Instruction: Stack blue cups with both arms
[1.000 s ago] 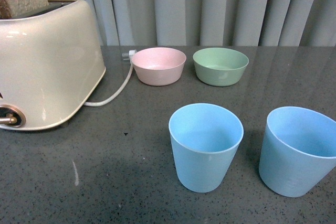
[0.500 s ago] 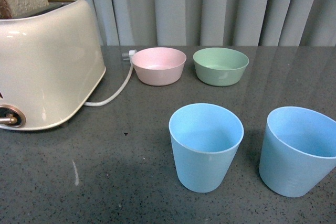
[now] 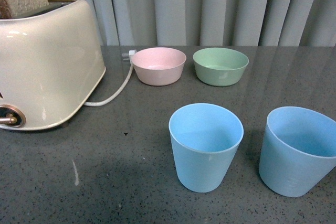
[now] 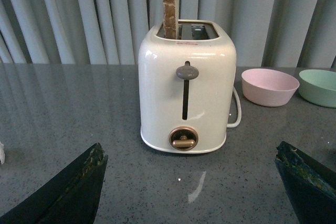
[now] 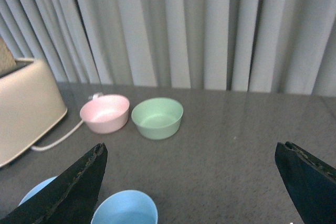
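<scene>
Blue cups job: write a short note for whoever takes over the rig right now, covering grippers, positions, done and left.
The left gripper is open and empty, facing the toaster.
The right gripper is open and empty, with both cups in its view.
The first blue cup and second blue cup stand upright on the table, apart, nearer the robot than the pink bowl and green bowl.
Done: nothing stacked or held.
Left: grasp the cups and nest one in the other.
</scene>
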Tool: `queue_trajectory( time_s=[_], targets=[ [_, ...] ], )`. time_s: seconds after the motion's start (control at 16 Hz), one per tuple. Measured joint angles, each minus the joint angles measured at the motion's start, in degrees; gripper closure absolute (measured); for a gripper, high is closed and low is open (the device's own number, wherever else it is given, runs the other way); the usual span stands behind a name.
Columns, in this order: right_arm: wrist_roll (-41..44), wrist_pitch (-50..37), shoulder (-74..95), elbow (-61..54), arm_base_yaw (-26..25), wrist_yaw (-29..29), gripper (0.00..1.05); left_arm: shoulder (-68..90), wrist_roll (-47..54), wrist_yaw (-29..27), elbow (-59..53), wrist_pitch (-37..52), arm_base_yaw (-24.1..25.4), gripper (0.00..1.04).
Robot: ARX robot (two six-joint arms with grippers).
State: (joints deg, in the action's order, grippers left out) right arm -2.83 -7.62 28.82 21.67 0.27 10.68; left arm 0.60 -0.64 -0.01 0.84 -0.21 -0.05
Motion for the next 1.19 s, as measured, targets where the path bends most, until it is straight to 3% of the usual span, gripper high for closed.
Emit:
queue_trajectory(
  time_s=[0.19,0.38,0.81,1.19],
  targets=[
    [0.57,6.93,17.42,10.19,4.35,-1.60,0.07,0.00,0.00,0.02,0.00,0.00,0.00,0.07],
    [-0.02,10.56,29.75,12.72,5.31,-2.75,0.07,0.00,0.02,0.00,0.00,0.00,0.00,0.07],
    [-4.94,10.56,39.91,12.76,6.93,-1.44,0.07,0.00,0.00,0.00,0.00,0.02,0.00,0.07],
    [-6.19,7.52,46.21,13.40,9.51,-4.68,0.07,0.00,0.00,0.00,0.00,0.00,0.00,0.07]
  ],
)
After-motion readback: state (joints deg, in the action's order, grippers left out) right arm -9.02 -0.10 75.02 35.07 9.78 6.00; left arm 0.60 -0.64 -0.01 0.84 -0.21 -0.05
